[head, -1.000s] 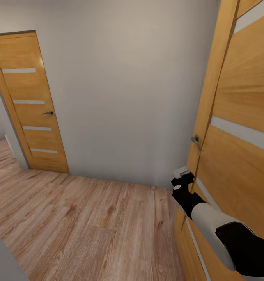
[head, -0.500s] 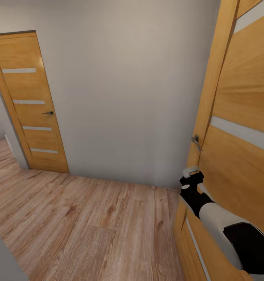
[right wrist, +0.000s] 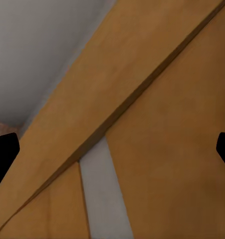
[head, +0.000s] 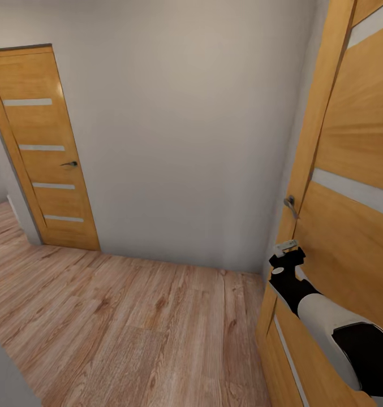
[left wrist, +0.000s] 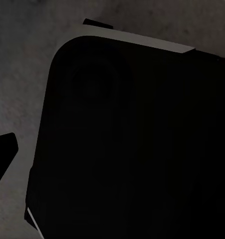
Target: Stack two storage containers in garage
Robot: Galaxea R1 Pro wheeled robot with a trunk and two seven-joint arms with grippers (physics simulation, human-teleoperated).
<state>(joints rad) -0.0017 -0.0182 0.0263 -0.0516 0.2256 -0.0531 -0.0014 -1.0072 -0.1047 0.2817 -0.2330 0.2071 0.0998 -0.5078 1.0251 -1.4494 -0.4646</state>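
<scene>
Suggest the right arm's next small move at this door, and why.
Probably keep pushing the door further open with the right gripper: its open fingertips face the wooden door, and the handle sits just above it, untouched.

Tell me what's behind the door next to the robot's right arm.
The near door stands well open beside the right gripper, below its handle. Through the gap only grey wall shows; the panel hides whatever room lies beyond.

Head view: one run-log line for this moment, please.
place: hallway | right gripper: open, at near door below handle | containers: unseen
</scene>
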